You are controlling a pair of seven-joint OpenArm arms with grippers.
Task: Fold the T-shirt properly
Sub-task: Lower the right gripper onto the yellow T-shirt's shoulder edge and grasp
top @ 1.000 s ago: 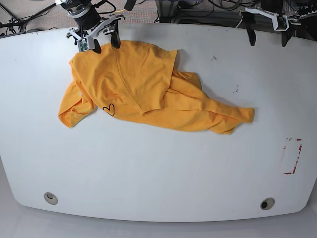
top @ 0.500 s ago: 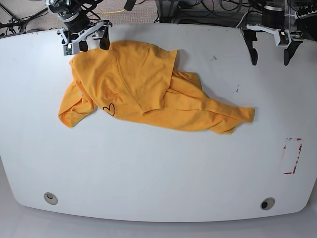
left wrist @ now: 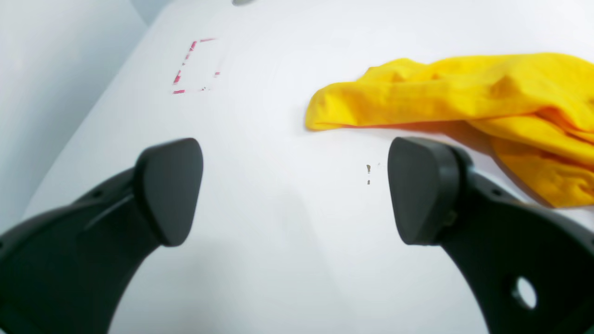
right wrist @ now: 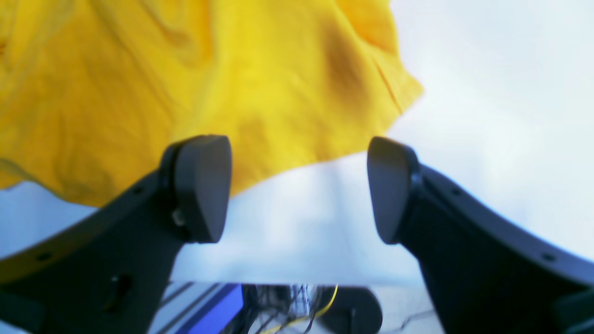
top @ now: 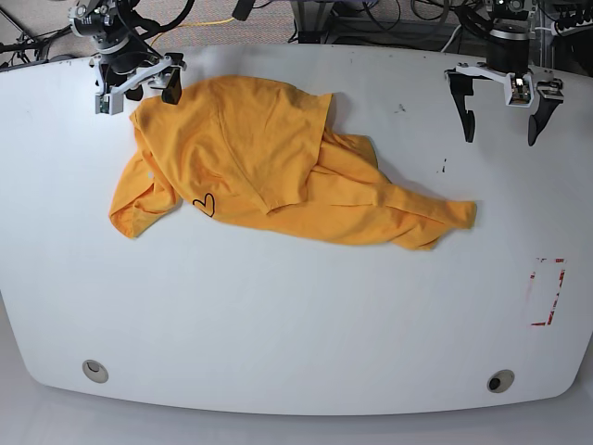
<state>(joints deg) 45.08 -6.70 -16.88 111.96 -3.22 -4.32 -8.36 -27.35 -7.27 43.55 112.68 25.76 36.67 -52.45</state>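
The orange-yellow T-shirt lies crumpled on the white table, partly folded over itself, with a small black heart outline showing at its left. Its lettering is hidden. Its right end shows in the left wrist view; a top edge shows in the right wrist view. My right gripper is open and empty above the table's back left, just off the shirt's top left corner. My left gripper is open and empty over bare table at the back right, well clear of the shirt.
A red-marked rectangle sits near the table's right edge and shows in the left wrist view. Small dark specks mark the table near my left gripper. Two round holes lie near the front edge. Cables hang behind the back edge.
My right gripper has moved left and slightly forward, off the shirt's top edge toward the table's corner. My left gripper has come forward a little. The shirt has not moved.
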